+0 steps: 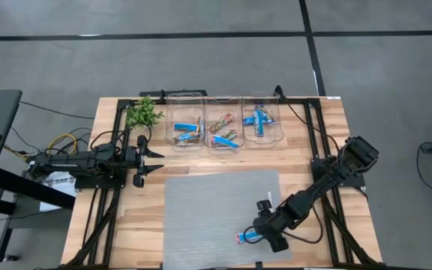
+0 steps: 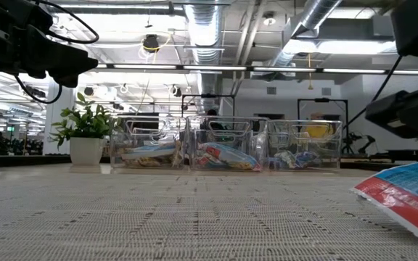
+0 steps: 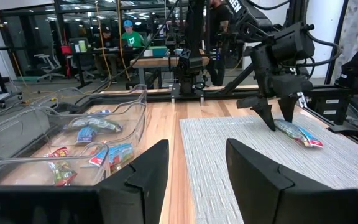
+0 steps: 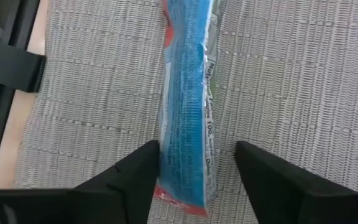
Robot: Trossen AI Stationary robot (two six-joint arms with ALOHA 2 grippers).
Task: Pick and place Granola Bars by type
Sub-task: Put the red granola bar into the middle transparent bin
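A blue-and-white granola bar [image 1: 248, 237] with a red end lies flat on the grey mat [image 1: 216, 210], near its near right corner; it also shows in the right wrist view [image 4: 188, 112], the left wrist view [image 3: 298, 133] and the low view [image 2: 405, 192]. My right gripper [image 1: 265, 228] is open just above it, pointing down, one finger [image 4: 138, 171] on each long side of the bar. My left gripper [image 1: 158, 161] is open and empty at the table's left, beside the mat's far left corner.
Three clear bins stand in a row at the far edge: the left bin [image 1: 186, 126] and middle bin [image 1: 224, 127] hold mixed bars, the right bin [image 1: 262, 121] blue ones. A green plant [image 1: 142, 112] stands left of them. Black frame rails run along both table sides.
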